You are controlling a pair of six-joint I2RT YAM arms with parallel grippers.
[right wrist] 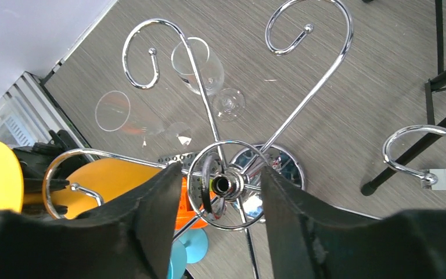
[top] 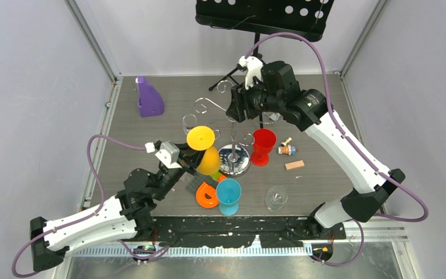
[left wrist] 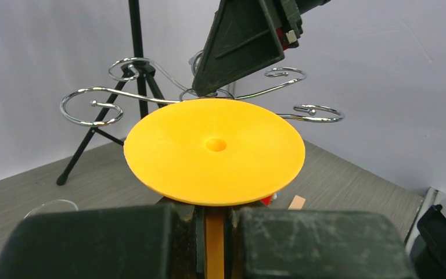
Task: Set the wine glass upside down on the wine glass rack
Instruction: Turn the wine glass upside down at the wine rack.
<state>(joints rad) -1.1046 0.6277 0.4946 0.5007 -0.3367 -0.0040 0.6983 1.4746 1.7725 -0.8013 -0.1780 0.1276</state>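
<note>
A yellow wine glass (top: pixel 200 138) hangs upside down, its round foot (left wrist: pixel 215 151) on top and its bowl (right wrist: pixel 113 180) below. My left gripper (left wrist: pixel 215 232) is shut on its stem, just left of the chrome wine glass rack (top: pixel 234 158). The rack's curled arms (left wrist: pixel 93 104) spread right behind the foot, at about its height. My right gripper (right wrist: pixel 220 174) hovers open over the rack's top, its fingers either side of the central hub ring (right wrist: pixel 226 185) and apart from it.
Around the rack's base stand a red glass (top: pixel 263 145) and a blue glass (top: pixel 229 195), with an orange piece (top: pixel 207 196) and a clear glass (top: pixel 276 197) lying nearby. Two more clear glasses (right wrist: pixel 197 64) stand left of the rack. The black music stand (top: pixel 261 14) is at the back, a purple object (top: pixel 148 97) back left.
</note>
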